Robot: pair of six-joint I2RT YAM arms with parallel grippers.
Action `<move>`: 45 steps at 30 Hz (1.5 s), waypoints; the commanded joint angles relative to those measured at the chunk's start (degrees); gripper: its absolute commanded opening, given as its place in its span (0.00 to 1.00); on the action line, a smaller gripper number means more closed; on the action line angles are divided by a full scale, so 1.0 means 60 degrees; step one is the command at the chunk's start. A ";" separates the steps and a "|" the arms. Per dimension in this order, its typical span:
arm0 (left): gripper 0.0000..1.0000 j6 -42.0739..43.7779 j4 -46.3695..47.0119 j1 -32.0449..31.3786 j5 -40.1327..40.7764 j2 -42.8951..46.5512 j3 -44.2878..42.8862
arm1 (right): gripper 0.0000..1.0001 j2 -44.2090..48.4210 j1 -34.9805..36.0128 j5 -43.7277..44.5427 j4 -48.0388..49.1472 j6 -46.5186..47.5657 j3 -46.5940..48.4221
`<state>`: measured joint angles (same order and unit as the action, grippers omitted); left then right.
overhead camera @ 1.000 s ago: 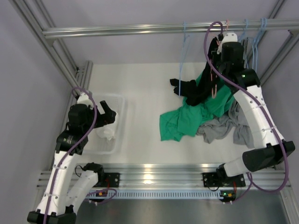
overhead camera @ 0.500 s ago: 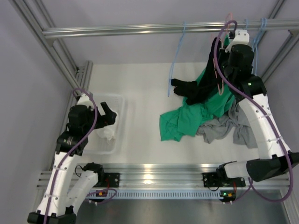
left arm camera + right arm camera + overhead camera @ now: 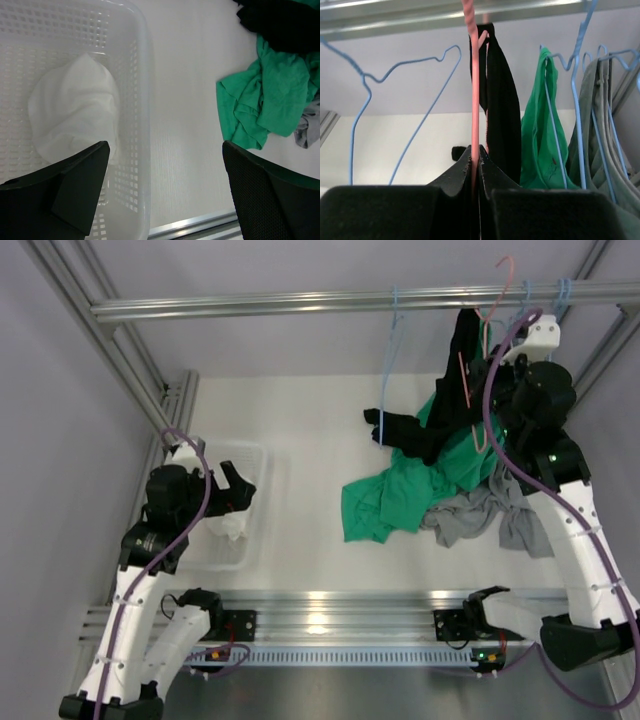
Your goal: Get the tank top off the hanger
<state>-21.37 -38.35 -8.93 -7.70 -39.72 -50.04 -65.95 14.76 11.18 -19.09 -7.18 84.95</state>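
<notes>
The black tank top (image 3: pixel 455 380) hangs from a pink wire hanger (image 3: pixel 497 290) at the back right, its lower end trailing onto the clothes pile. My right gripper (image 3: pixel 492 368) is shut on the hanger's pink wire. The right wrist view shows that wire (image 3: pixel 474 90) pinched between the jaws of the gripper (image 3: pixel 475 152), with the tank top (image 3: pixel 500 115) draped just right of it. The hanger's hook stands above the metal rail (image 3: pixel 300 305). My left gripper (image 3: pixel 165 150) is open and holds nothing, hovering over the right rim of the basket (image 3: pixel 142 75).
The white basket (image 3: pixel 255 455) holds a white cloth (image 3: pixel 75 110). A green garment (image 3: pixel 390 495) and a grey one (image 3: pixel 480 510) lie heaped on the table. On the rail hang an empty blue hanger (image 3: pixel 415 75) and blue hangers bearing a green top (image 3: pixel 542 125) and a grey top (image 3: pixel 600 125).
My right arm has risen and swung right with the pink hanger, lifting its hook above the rail and pulling the black top up. The left arm has not moved.
</notes>
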 commanded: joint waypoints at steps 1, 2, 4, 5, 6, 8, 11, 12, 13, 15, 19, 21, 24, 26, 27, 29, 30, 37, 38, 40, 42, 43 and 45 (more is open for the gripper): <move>0.99 0.0324 0.0530 0.0038 -0.1423 0.0176 -0.0738 | 0.00 0.1278 -0.0161 -0.0777 0.1117 -0.0194 -0.0664; 0.99 0.0280 0.0575 0.0038 -0.1745 0.0089 -0.0988 | 0.00 0.1817 -0.0161 -0.0910 0.0827 -0.0325 -0.0870; 0.99 0.0178 0.0576 0.0009 -0.2653 -0.0509 -0.2053 | 0.00 0.2274 -0.0146 -0.1377 0.0343 -0.0444 -0.1222; 0.99 0.0134 0.0576 -0.0064 -0.2903 -0.0759 -0.2423 | 0.00 0.2755 -0.0161 -0.1510 0.0079 -0.0516 -0.1296; 0.99 0.0090 0.0605 -0.0166 -0.3268 -0.0979 -0.2803 | 0.00 0.2992 -0.0146 -0.1628 -0.0460 -0.0546 -0.1413; 0.99 0.0016 0.0809 -0.1010 -0.3345 -0.1784 -0.3928 | 0.00 0.3678 -0.0161 -0.1877 -0.0975 -0.0590 -0.1530; 0.99 0.0541 0.0913 -0.4288 -0.1302 -0.3160 -0.5523 | 0.00 0.4616 -0.0146 -0.2433 -0.1694 -0.0707 -0.1750; 0.99 0.0804 0.0913 -0.5270 0.0446 -0.3976 -0.5967 | 0.00 0.4809 -0.0146 -0.2667 -0.2174 -0.0693 -0.1707; 0.99 0.1358 0.0898 -0.6788 0.1116 -0.4318 -0.6725 | 0.00 0.5072 -0.0146 -0.2770 -0.2498 -0.0736 -0.1504; 0.99 0.1757 0.0971 -0.7692 0.1941 -0.5238 -0.7418 | 0.00 0.5264 -0.0146 -0.3179 -0.3201 -0.0635 -0.1254; 0.99 0.3322 0.1469 -0.9623 0.2713 -0.6984 -0.9278 | 0.00 0.5907 -0.0146 -0.3460 -0.4710 -0.0721 -0.0858; 0.99 0.4291 0.1499 -1.0009 0.2997 -0.8170 -1.0606 | 0.00 0.6084 -0.0161 -0.3678 -0.4932 -0.0810 -0.0682; 0.98 0.4687 0.1542 -1.0157 0.2837 -0.9239 -1.1971 | 0.00 0.6319 -0.0161 -0.4146 -0.5138 -0.0898 -0.0579; 0.95 0.4762 0.1586 -1.0157 0.3229 -0.9593 -1.2415 | 0.00 0.6392 -0.0146 -0.4294 -0.5270 -0.0971 -0.0535; 0.92 0.4936 0.1601 -1.0157 0.3290 -0.9827 -1.2562 | 0.00 0.6422 -0.0146 -0.4512 -0.5270 -0.0971 -0.0564; 0.84 0.5055 0.1820 -1.0157 0.3567 -1.0004 -1.2636 | 0.00 0.6509 -0.0146 -0.4733 -0.5285 -0.1044 -0.0593; 0.82 0.5099 0.1865 -1.0157 0.3613 -1.0078 -1.2622 | 0.00 0.6539 -0.0146 -0.4966 -0.5285 -0.1074 -0.0593; 0.45 0.5085 0.2172 -1.0026 0.4024 -1.0430 -1.2593 | 0.00 0.6568 -0.0146 -0.5539 -0.5270 -0.1015 -0.0242; 0.30 0.5084 0.2202 -0.9982 0.4009 -1.0459 -1.2578 | 0.00 0.6568 -0.0161 -0.5671 -0.5256 -0.1015 -0.0227; 0.09 0.5099 0.2187 -0.9967 0.4198 -1.0489 -1.2549 | 0.00 0.6583 -0.0146 -0.5629 -0.5270 -0.0986 -0.0213; 0.00 0.5011 0.2202 -0.9967 0.4301 -1.0328 -1.2344 | 0.00 0.6598 -0.0146 -0.5307 -0.5270 -0.0884 -0.0285; 0.00 0.4939 0.2202 -0.9967 0.4244 -1.0240 -1.2271 | 0.00 0.6554 -0.0146 -0.5175 -0.5285 -0.0854 -0.0416; 0.00 0.4806 0.2202 -0.9967 0.4301 -0.9977 -1.2081 | 0.00 0.6495 -0.0161 -0.4984 -0.5285 -0.0680 -0.0592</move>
<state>8.49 -28.42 -68.93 16.49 -102.45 -123.35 -26.98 14.72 -19.77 -51.75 -12.43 81.38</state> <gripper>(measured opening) 0.025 0.010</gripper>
